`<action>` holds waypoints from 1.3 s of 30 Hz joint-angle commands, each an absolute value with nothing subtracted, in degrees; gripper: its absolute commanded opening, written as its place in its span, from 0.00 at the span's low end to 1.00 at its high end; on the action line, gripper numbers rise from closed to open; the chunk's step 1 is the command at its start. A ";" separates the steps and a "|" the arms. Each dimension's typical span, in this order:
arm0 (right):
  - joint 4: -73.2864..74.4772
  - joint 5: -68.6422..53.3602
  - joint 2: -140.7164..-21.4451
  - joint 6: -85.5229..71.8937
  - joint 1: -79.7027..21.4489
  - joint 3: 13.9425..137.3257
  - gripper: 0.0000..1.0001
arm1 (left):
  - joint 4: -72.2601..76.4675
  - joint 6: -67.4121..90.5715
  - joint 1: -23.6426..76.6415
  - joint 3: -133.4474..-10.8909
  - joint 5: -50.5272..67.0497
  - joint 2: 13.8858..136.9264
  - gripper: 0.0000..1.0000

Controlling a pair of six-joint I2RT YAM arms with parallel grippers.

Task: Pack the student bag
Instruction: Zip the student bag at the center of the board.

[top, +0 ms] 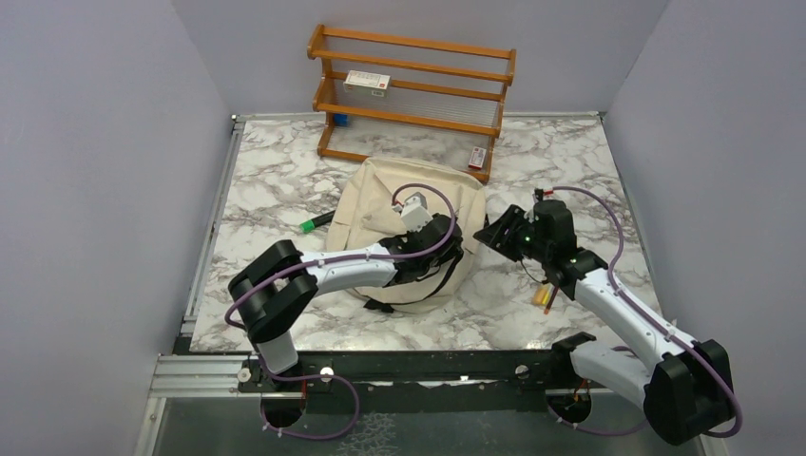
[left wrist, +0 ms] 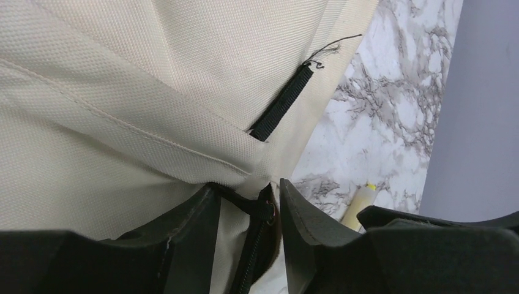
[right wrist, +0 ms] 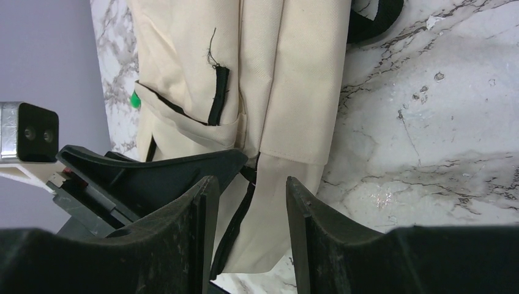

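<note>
While the left pincer (left wrist: 246,187) hangs low over the bag's right side, its two fingers stand either side of the black zip (left wrist: 250,260) and its little metal pull (left wrist: 268,211). I cannot tell whether they have hold of the pull or merely straddle it. The right pincer (right wrist: 251,180) comes in from the other side with its fingers parted over a cream flap at the bag's edge, and nothing looks pinched there. The bag (top: 373,198) lies flat in the middle of the marble table (top: 285,180), between the arms and the wooden rack (top: 418,59) at the back wall. Its mouth is not spread, and I can see nothing inside. Round it the things to pack seem to lie loose: a green-capped pen (top: 314,224) touches its left side, a yellow stick (top: 545,296) lies on the table by the right arm, and a small white box (top: 367,82) sits on the rack. By my reckoning the packing has hardly begun. The zip needs opening first, and every item has yet to go in.
</note>
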State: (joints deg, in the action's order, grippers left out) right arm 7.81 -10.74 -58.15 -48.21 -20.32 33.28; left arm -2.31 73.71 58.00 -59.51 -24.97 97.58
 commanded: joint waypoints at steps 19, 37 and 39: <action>8.73 -8.29 -56.80 -47.86 -20.57 31.94 0.50 | 2.53 58.99 58.00 -62.35 -28.65 96.56 0.00; 3.73 -14.48 -63.10 -50.33 -20.57 34.36 0.58 | 2.11 36.86 58.01 -57.45 -18.86 84.49 0.00; 3.25 -15.60 -63.72 -50.80 -20.57 35.10 0.59 | 2.20 35.74 58.01 -56.80 -17.33 83.94 0.00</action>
State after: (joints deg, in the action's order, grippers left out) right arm 6.76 -12.12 -62.61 -49.17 -20.32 32.49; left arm 0.95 40.71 58.15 -58.43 -21.80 86.76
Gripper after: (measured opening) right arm 0.577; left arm 0.013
